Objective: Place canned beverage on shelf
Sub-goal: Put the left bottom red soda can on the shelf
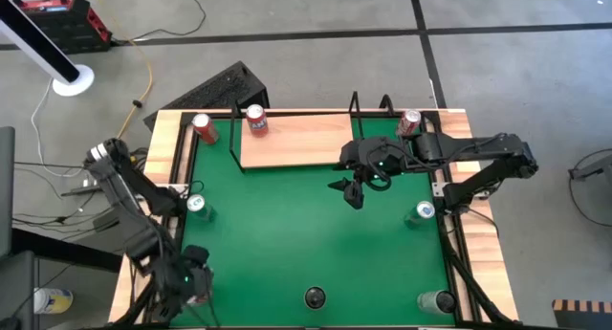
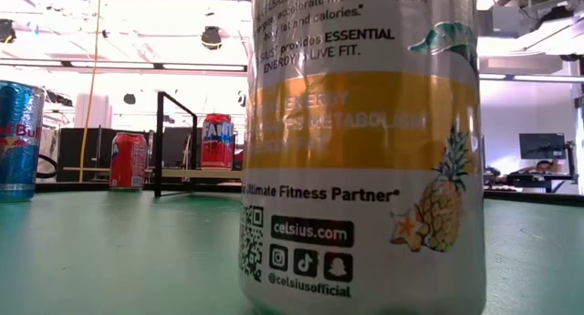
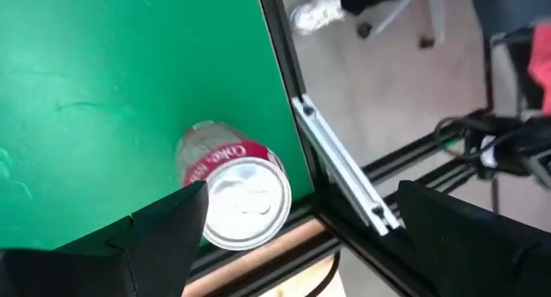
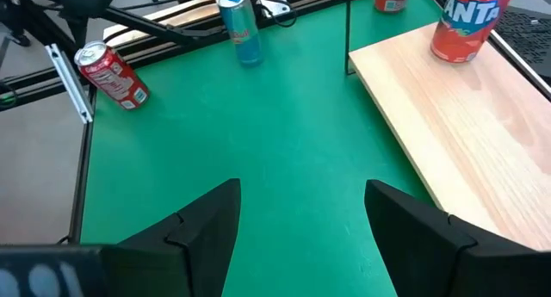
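The shelf (image 1: 296, 139) is a light-wood board with black rod ends at the table's far middle. An orange-red Fanta can (image 1: 256, 120) stands on its left end and also shows in the right wrist view (image 4: 469, 21). My right gripper (image 1: 354, 191) is open and empty over the green table just in front of the shelf (image 4: 456, 116). My left gripper (image 1: 186, 282) is open at the table's near left corner. It stands over a red Coke can (image 3: 237, 189) that stands upright by the table's edge. One finger (image 3: 164, 237) is beside that can.
A red can (image 1: 204, 129) stands far left and another red can (image 1: 409, 122) far right. A blue Red Bull can (image 1: 198, 206) stands at the left and a can (image 1: 424, 212) at the right. One can (image 1: 437, 299) stands near right. A Celsius can (image 2: 360, 151) stands near centre.
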You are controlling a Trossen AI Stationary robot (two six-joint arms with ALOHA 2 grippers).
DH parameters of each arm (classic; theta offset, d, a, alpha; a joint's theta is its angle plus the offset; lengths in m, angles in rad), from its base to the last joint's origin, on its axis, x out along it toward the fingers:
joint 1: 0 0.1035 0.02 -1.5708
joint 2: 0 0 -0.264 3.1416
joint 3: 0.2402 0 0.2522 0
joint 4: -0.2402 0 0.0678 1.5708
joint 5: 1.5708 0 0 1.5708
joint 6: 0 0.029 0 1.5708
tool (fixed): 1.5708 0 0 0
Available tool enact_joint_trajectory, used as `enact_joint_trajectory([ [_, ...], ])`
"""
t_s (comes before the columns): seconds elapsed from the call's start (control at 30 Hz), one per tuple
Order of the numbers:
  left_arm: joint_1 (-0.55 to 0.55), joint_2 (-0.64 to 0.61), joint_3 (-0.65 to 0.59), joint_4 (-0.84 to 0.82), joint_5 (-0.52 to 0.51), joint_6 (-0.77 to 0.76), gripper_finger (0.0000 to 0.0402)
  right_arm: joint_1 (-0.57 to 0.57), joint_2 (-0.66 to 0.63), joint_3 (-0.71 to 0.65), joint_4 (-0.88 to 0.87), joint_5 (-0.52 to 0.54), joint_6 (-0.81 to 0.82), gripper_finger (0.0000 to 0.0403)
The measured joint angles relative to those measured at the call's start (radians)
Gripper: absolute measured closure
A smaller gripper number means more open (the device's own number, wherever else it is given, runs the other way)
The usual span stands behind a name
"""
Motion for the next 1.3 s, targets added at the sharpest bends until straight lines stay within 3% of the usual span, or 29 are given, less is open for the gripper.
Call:
enact_joint_trajectory([
  [0.33, -0.061, 0.074, 0.0, 0.003, -0.193, 0.047, 0.004, 0.0, 0.0, 0.0, 0.001, 0.001, -0.007, 0.0128],
  [1.0, -0.08, 0.078, -0.003, -0.082, -0.216, 0.113, 0.004, 0.002, 0.0, 0.0, 0.014, 0.001, -0.009, 0.0128],
  [1.3, -0.085, 0.077, -0.089, -0.023, -0.185, 0.047, 0.004, 0.002, 0.0, 0.0, 0.014, 0.001, -0.011, 0.0128],
])
